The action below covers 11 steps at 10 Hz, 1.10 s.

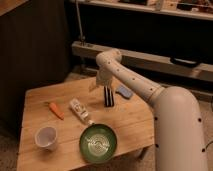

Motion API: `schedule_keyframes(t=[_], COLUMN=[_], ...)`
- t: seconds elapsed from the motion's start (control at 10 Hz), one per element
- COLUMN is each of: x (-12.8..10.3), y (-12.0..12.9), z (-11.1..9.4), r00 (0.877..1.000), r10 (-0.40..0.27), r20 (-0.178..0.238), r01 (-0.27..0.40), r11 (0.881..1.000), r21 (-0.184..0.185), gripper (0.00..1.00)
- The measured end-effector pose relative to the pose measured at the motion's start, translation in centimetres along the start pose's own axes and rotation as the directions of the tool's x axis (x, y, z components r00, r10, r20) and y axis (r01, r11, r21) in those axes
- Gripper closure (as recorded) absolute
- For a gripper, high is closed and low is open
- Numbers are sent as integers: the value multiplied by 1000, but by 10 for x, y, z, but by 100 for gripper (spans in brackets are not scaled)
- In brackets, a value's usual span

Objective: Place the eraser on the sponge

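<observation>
Low wooden slatted table (pixel 131 120) in a dim room. Landmark: the round green bowl (pixel 98 143) with a pale ribbed inside, sitting at the table's near edge.

- Narrow black eraser (pixel 108 96) with a thin pale stripe: lies flat on the wood beyond the bowl, its long axis running away from the bowl toward the far edge. It is not on the sponge.
- Small flat light-blue sponge (pixel 124 92): beyond the bowl and a little right, just beside the eraser's far end, with a slim gap between them.
- White tube-like bottle (pixel 80 111): on its side, beyond the bowl to the left, near it.
- Orange carrot (pixel 56 110): farther left of the bowl than the bottle.
- White cup (pixel 46 137): upright, left of the bowl, well apart.
- White robot arm (pixel 175 115): rises right of the bowl and bends over the table's far side.
- Gripper (pixel 96 84): hangs beyond the bowl near the table's far edge, just left of the eraser's far end. Fingers spread wide, holding nothing.
</observation>
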Motion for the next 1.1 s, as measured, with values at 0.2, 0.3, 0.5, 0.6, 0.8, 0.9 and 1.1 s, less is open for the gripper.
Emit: schedule_keyframes(t=[0.2, 0.3, 0.5, 0.6, 0.8, 0.9, 1.1], x=[-8, -10, -12, -5, 8, 12, 12], y=[14, 23, 32, 38, 35, 32, 40], z=[3, 1, -4, -5, -2, 6, 24], r00=[999, 999, 999, 999, 999, 999, 999], r10=[31, 48, 52, 30, -18, -43, -52], r20=[7, 2, -15, -30, -31, -24, -7], r01=[-31, -48, -52, -31, 18, 43, 52], r11=[999, 998, 998, 999, 1000, 999, 999], r21=[-22, -34, -39, -34, -20, -8, 13], gripper=[20, 20, 20, 20, 20, 20, 20])
